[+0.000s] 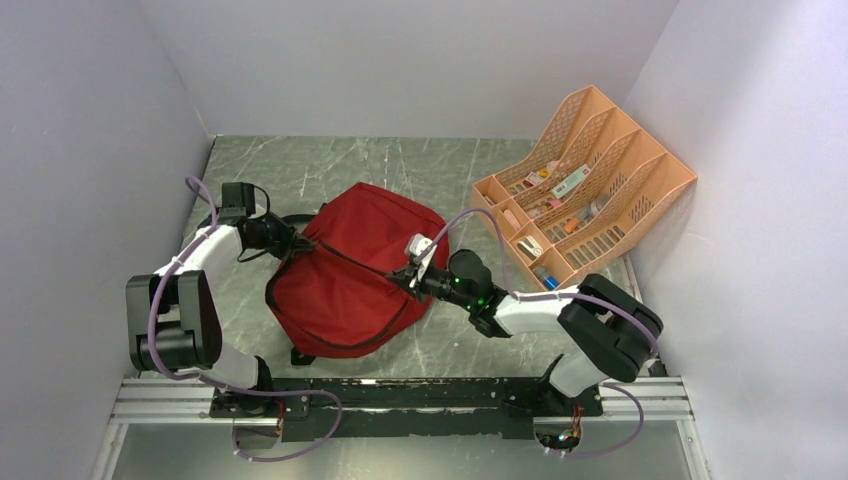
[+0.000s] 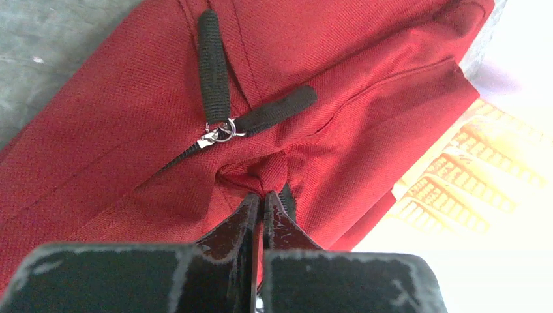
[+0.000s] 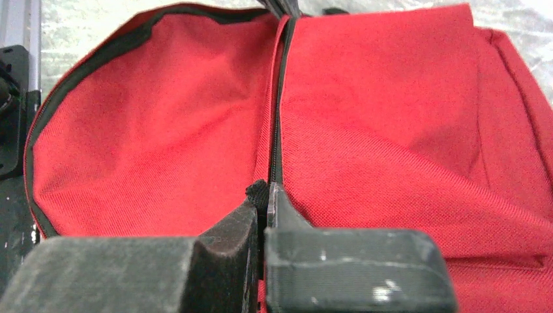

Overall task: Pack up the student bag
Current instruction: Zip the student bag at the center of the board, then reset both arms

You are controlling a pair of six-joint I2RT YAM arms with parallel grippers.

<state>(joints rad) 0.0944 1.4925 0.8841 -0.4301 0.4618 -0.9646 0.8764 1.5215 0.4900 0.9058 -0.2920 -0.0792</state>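
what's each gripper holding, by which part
Both grip the large dark-red fabric backpack: left gripper a fabric fold by the zip pulls, right gripper a black tab on the zip.

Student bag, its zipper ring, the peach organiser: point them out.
student bag [image 1: 340,295], top external view, red fabric panel.
zipper ring [image 2: 225,129], left wrist view, metal loop.
peach organiser [image 1: 650,190], top external view, mesh side wall.

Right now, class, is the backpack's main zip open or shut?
Shut, where visible: the zip runs as a thin closed line across the student bag, no lining showing.
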